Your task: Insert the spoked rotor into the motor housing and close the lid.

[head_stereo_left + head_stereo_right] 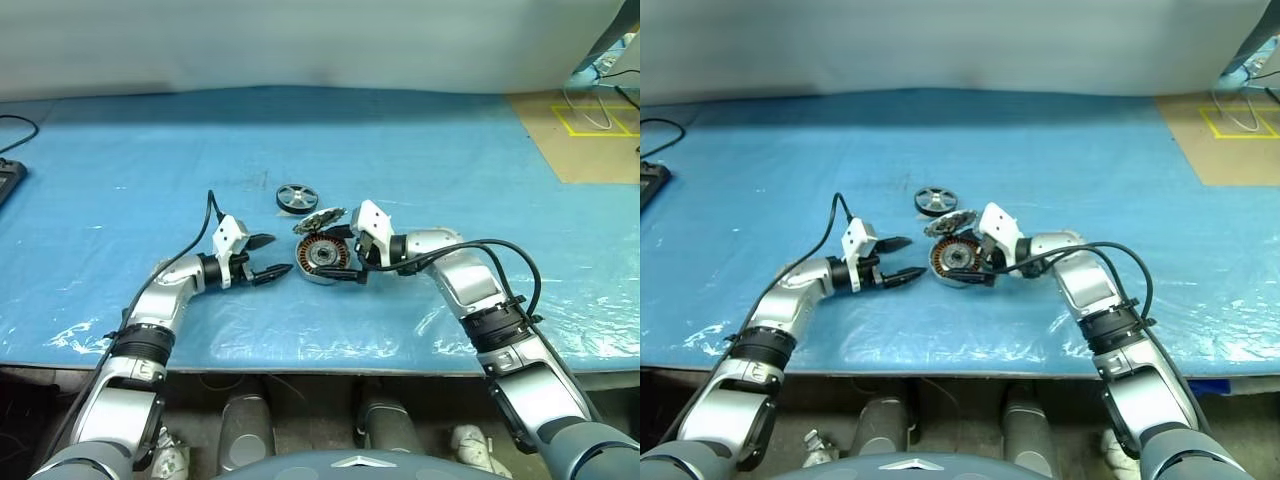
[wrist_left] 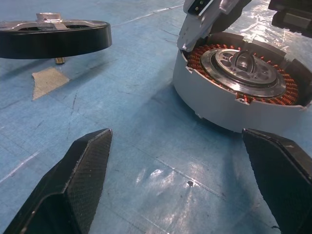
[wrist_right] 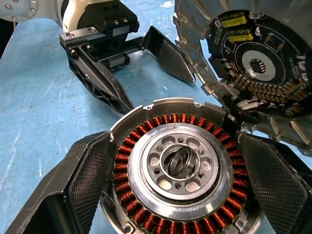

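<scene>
- My right gripper stood spread wide with a finger on either side of the motor housing, close against its wall but not clamped as far as I could tell; if I had closed unevenly, I judged one finger would have nudged the puck across the slick blue sheet.
- My left gripper was also open and empty, just at nine o'clock of the housing, tips aimed at it and apart from it. Reaching for the rotor from there risked clipping the housing or my other gripper.
- The lid stood tilted open at the housing's twelve-to-one o'clock rim, circuit face showing. I reckoned a knock from the right gripper could drop it shut before the rotor went in.
- The coils lay exposed around the hub; a crooked insertion might have scraped them.
- The spoked rotor lay flat on the sheet near eleven o'clock of the housing, untouched. Its thin rim offered little to hold, so I feared a slipping pinch.
</scene>
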Tool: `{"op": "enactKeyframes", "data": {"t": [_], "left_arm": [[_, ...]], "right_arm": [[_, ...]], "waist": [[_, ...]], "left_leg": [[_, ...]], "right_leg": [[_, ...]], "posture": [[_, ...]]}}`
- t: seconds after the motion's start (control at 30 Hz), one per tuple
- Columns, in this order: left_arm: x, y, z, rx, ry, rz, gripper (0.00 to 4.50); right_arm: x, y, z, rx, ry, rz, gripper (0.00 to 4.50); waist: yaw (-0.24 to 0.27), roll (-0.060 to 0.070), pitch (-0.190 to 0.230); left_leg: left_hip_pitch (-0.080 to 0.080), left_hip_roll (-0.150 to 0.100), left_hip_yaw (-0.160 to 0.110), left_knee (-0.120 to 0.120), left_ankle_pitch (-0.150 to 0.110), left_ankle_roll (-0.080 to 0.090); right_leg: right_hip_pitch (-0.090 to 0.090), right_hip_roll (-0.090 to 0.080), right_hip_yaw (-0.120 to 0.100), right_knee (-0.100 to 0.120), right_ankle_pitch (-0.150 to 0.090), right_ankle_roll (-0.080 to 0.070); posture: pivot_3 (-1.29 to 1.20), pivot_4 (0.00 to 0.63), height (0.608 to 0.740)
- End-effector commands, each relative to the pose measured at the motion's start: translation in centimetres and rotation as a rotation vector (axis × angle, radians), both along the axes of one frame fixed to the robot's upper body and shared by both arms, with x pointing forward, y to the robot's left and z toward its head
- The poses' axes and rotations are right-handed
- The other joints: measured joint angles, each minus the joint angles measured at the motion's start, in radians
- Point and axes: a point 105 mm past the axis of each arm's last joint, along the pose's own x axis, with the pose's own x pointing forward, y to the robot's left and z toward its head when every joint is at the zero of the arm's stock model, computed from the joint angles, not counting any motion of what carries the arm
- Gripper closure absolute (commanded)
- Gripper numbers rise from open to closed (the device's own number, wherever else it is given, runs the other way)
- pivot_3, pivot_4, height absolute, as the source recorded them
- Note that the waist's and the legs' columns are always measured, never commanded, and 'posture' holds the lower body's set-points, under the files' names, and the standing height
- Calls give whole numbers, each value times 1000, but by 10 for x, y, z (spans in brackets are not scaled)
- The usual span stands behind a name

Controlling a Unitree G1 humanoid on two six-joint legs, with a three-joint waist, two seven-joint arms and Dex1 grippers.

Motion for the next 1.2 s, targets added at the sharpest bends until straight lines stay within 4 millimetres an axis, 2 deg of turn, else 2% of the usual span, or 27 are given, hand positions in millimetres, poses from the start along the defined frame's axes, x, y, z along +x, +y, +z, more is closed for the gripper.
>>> {"op": "enactKeyframes", "data": {"t": [0.03, 0.37, 0.4, 0.5, 0.83, 1.2], "left_arm": [[1, -2, 6, -6, -32, -7, 0], [4, -4, 6, -7, -31, -6, 0], [4, -4, 7, -7, -31, -6, 0], [3, -4, 6, -6, -31, -9, 0], [1, -3, 8, -6, -33, -3, 0], [-2, 1, 9, 1, -35, 16, 0]], "right_arm": [[1, 1, 18, 32, -59, 11, 62], [5, 2, 25, 59, -87, -16, 62], [4, 2, 25, 62, -85, -15, 232], [3, 3, 26, 71, -82, -13, 877], [4, 9, 23, 79, -72, -7, 4430], [3, 10, 10, 28, -47, 14, 4473]], "waist": [[0, 0, 0], [0, 0, 0], [0, 0, 0], [0, 0, 0], [0, 0, 0], [-1, 0, 0]], "left_leg": [[0, 0, 0, 0, 0, 0], [0, 0, 0, 0, 0, 0], [0, 0, 0, 0, 0, 0], [0, 0, 0, 0, 0, 0], [0, 0, 0, 0, 0, 0], [0, 0, 0, 0, 0, 0]], "right_leg": [[0, 0, 0, 0, 0, 0], [0, 0, 0, 0, 0, 0], [0, 0, 0, 0, 0, 0], [0, 0, 0, 0, 0, 0], [0, 0, 0, 0, 0, 0], [0, 0, 0, 0, 0, 0]], "posture": [[0, 150, 740], [0, 150, 740], [0, 150, 740], [0, 150, 740], [0, 150, 740], [0, 150, 740]]}}
